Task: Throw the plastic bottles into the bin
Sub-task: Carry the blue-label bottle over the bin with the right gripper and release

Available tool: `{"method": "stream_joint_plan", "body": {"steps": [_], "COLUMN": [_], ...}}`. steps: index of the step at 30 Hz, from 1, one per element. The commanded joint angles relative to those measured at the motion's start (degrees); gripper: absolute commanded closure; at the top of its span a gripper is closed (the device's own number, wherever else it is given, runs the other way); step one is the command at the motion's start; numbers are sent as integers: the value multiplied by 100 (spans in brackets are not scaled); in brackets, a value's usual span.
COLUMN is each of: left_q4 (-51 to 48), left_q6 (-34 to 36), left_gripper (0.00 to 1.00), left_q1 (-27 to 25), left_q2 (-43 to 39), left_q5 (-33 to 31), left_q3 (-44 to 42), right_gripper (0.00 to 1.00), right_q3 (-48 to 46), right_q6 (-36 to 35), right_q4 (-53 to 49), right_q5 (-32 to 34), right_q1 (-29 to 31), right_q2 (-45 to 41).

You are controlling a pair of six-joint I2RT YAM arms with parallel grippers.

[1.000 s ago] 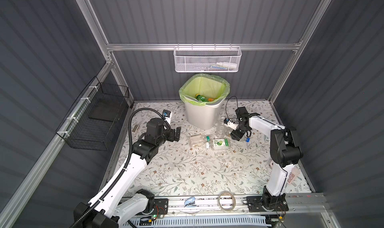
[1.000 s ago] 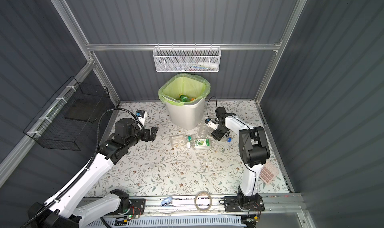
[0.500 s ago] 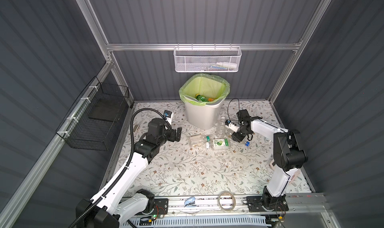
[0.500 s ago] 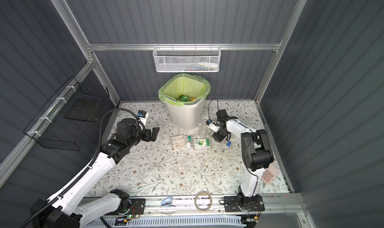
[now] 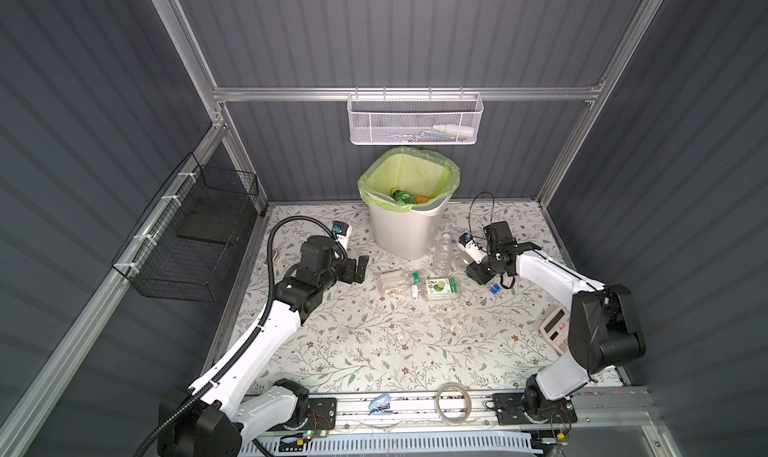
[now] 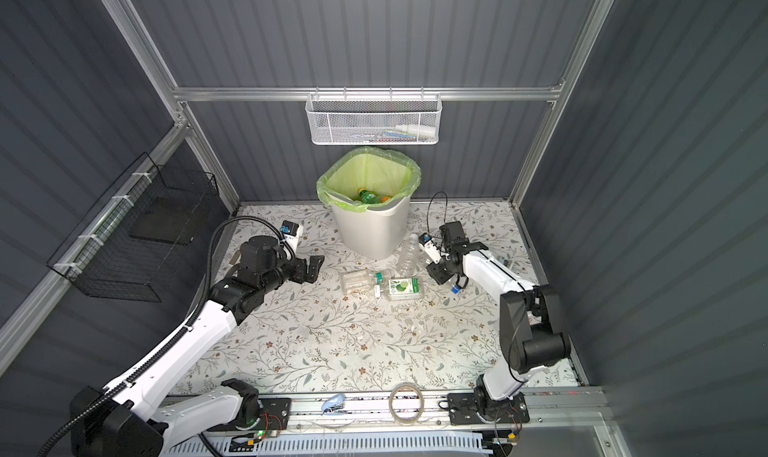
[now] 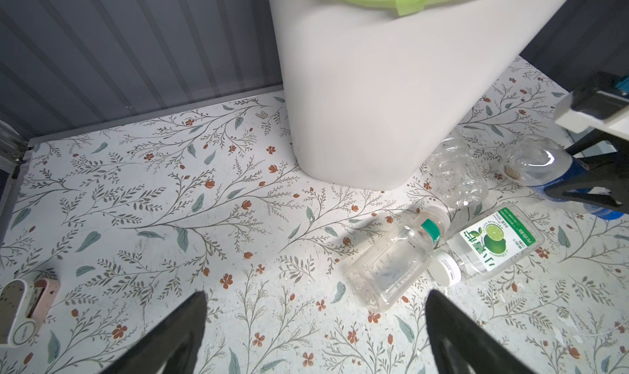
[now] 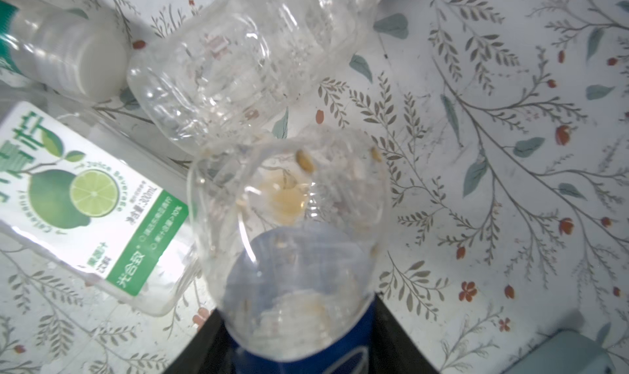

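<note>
Right hand (image 8: 299, 324): pinching the blue-label bottle (image 8: 289, 226) at its labelled end, one of the black fingers (image 8: 200, 352) on each side; the bottle's clear bottom points away from the wrist.
Blue-label bottle, place: low over the desk (image 5: 374, 342), to the right of the bin (image 5: 403, 230); whether it rests on the desk cannot be told.
Left hand (image 7: 316, 294): spread wide and holding nothing, above the desk just beside the green-band bottle (image 7: 391, 263).
Bin: upright at the back of the desk, below the white mesh basket (image 5: 415, 120), with a light green liner (image 5: 370, 180) folded over its rim.
Inside the bin: a green bottle (image 5: 400, 196) with something orange beside it.
Green-band bottle: clear, lying on its side in front of the bin, between the two hands in both top views.
Lime-label bottle (image 7: 490, 243): lying label up, its white cap right against the green-band bottle.
Bare clear bottle (image 5: 442, 251): lying just beside the bin's foot, near the right hand.
</note>
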Motion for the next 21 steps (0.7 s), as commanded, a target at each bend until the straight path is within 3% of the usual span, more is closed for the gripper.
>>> {"method": "stream_joint_plan", "body": {"steps": [1, 11, 17, 21], "left_q4": [137, 280, 430, 552], "left_q6": [-109, -262, -284, -386], "left_gripper": [0, 0, 0, 0], "left_q1": [49, 49, 49, 50], "left_q2": [51, -34, -139, -174], "left_q5": [126, 212, 265, 370], "left_q3": [-108, -292, -458, -559], "right_gripper": [47, 47, 48, 49], "right_q3": [-282, -2178, -3117, -3598], "right_q6": [713, 2224, 3250, 3620], "right_q4": [561, 3087, 4348, 4857], "right_q5": [-175, 411, -24, 174], "right_q1": [-18, -8, 37, 201], "right_q2": [-533, -3029, -4375, -5151]}}
